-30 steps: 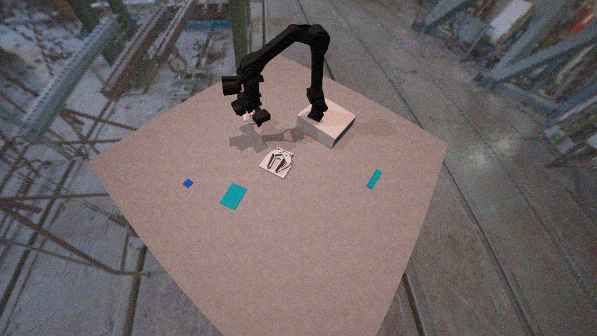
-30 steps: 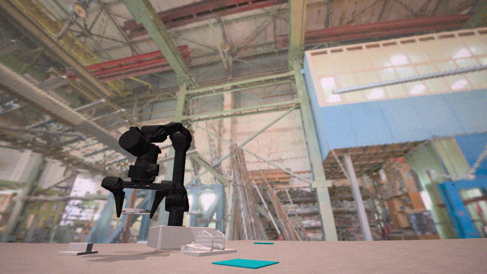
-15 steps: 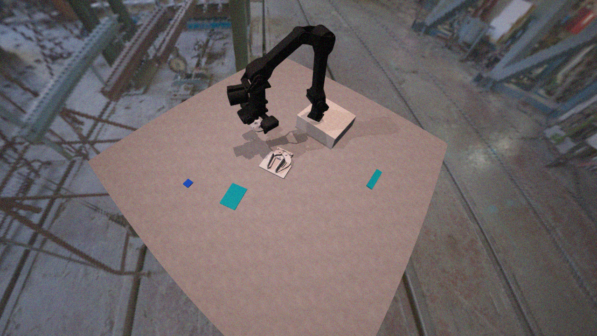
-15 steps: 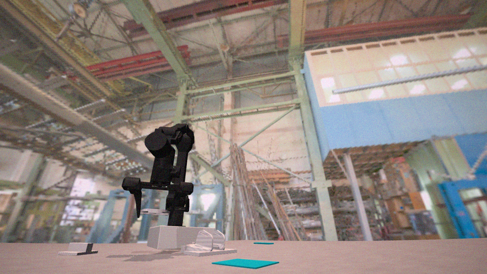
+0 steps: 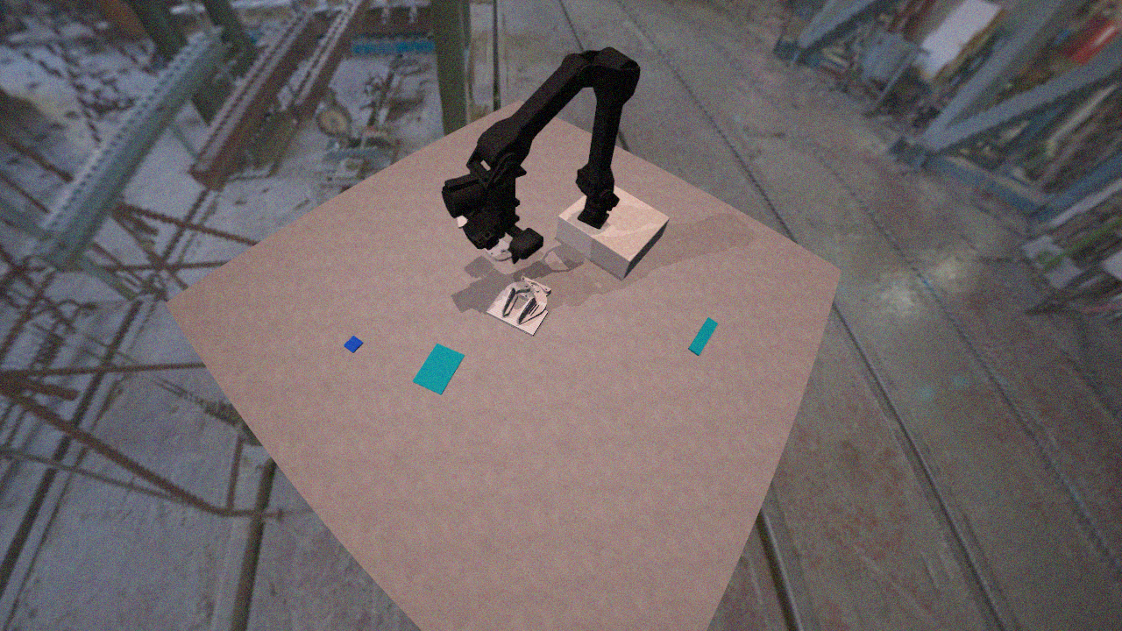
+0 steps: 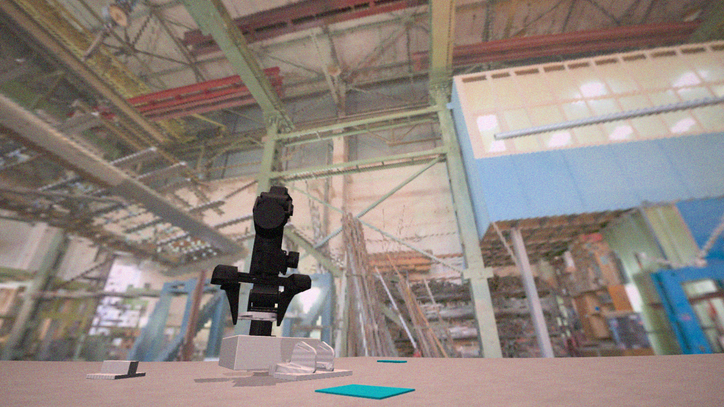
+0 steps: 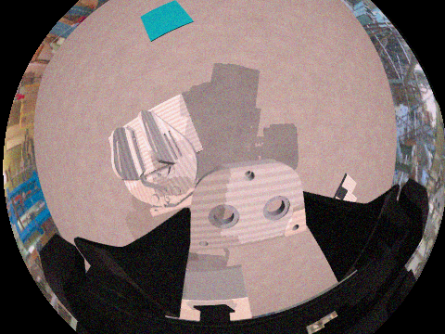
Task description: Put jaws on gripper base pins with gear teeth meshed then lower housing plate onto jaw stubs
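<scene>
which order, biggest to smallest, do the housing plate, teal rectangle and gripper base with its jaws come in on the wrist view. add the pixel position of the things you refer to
1. housing plate (image 5: 499, 251) (image 6: 257, 316) (image 7: 247, 192)
2. gripper base with its jaws (image 5: 519, 316) (image 6: 309, 374) (image 7: 178, 116)
3. teal rectangle (image 5: 439, 368) (image 6: 365, 391) (image 7: 166, 20)

Nearness to the camera enlarges the plate, so its true rank is unsure
</scene>
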{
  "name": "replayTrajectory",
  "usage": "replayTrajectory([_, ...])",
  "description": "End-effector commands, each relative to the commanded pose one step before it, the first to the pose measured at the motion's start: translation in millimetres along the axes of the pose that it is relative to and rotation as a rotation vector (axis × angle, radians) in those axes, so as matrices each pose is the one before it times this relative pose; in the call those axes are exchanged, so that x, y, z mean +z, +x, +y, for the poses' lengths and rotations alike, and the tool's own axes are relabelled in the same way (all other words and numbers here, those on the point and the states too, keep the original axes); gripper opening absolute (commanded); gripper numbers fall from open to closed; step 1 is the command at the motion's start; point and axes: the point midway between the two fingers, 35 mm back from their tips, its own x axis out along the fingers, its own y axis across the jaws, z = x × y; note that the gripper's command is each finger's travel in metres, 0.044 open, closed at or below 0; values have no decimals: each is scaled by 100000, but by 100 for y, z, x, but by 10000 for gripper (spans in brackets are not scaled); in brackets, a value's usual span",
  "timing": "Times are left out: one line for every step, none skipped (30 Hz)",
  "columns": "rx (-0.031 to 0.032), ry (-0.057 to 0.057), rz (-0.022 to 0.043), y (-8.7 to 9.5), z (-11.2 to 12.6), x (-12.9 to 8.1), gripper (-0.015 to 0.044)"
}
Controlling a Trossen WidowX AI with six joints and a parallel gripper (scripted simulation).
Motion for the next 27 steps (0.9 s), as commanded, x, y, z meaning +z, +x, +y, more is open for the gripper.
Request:
replayTrajectory([561,-2797,-13,67,1248,-114,351])
replayTrajectory([35,-910,4,8,335,-13,351])
replayTrajectory([36,-910,4,8,334,-14,351])
replayTrajectory([36,-910,5,9,333,-15,351])
replayTrajectory([36,-910,5,9,332,-17,351])
replayTrajectory([36,-910,6,9,331,-18,351])
replayTrajectory([36,-910,6,10,330,-19,351])
replayTrajectory([37,-910,7,10,329,-20,351])
replayTrajectory([37,-910,7,10,328,-22,351])
replayTrajectory([37,-912,7,11,328,-23,351])
replayTrajectory([37,-912,8,11,326,-24,351])
replayTrajectory([38,-912,8,12,325,-25,351])
replayTrajectory([38,-912,9,12,324,-27,351])
replayTrajectory([38,-912,9,12,323,-28,351])
replayTrajectory([38,-912,10,13,322,-29,351])
replayTrajectory([38,-912,10,13,321,-30,351])
replayTrajectory([39,-912,11,13,320,-31,351])
replayTrajectory([39,-912,11,14,319,-33,351])
replayTrajectory([39,-912,12,14,318,-34,351])
replayTrajectory([39,-918,12,14,318,-35,351])
replayTrajectory([40,-918,13,15,317,-36,351])
replayTrajectory([40,-918,13,15,316,-38,351])
replayTrajectory([40,-914,13,15,313,-39,351])
replayTrajectory([32,-724,11,12,248,-31,351])
replayTrajectory([19,-434,7,8,148,-19,351])
replayTrajectory([6,-145,2,3,49,-6,351])
replayTrajectory([0,0,0,0,0,0,351])
